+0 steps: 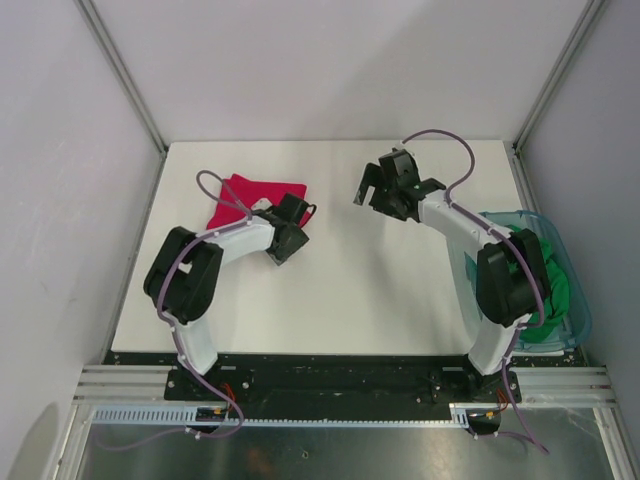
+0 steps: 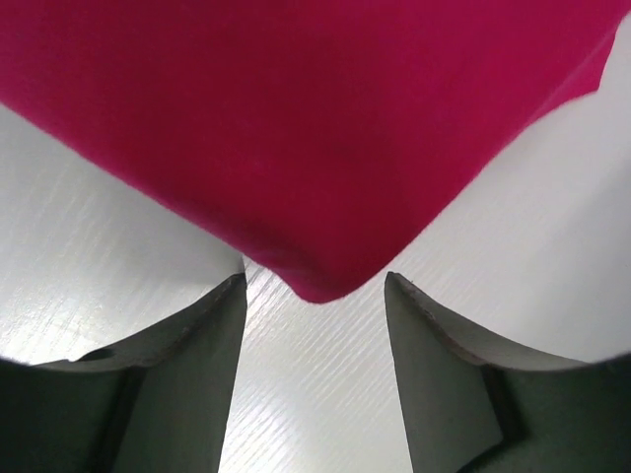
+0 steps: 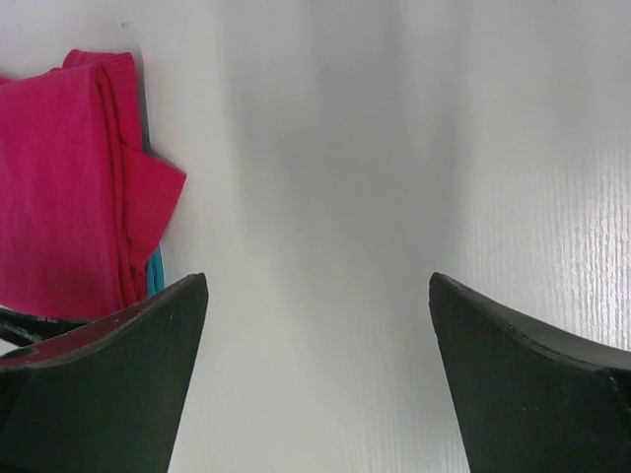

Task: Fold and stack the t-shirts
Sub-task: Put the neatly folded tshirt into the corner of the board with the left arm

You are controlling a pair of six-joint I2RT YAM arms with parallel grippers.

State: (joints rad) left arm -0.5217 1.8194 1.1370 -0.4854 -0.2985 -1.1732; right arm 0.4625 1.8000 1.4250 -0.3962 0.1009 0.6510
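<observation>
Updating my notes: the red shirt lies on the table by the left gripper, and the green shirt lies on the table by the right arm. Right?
Not quite. The green shirt is in the see-through tub by the right arm, not on the table, as the top view shows. The red shirt does lie on the table by the left gripper.

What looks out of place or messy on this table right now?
The green t-shirt lies bunched in the plastic tub at the right edge of the table, unfolded. The red t-shirt, far left, has one flap sticking out past its folded edge, with teal cloth showing at that edge.
</observation>
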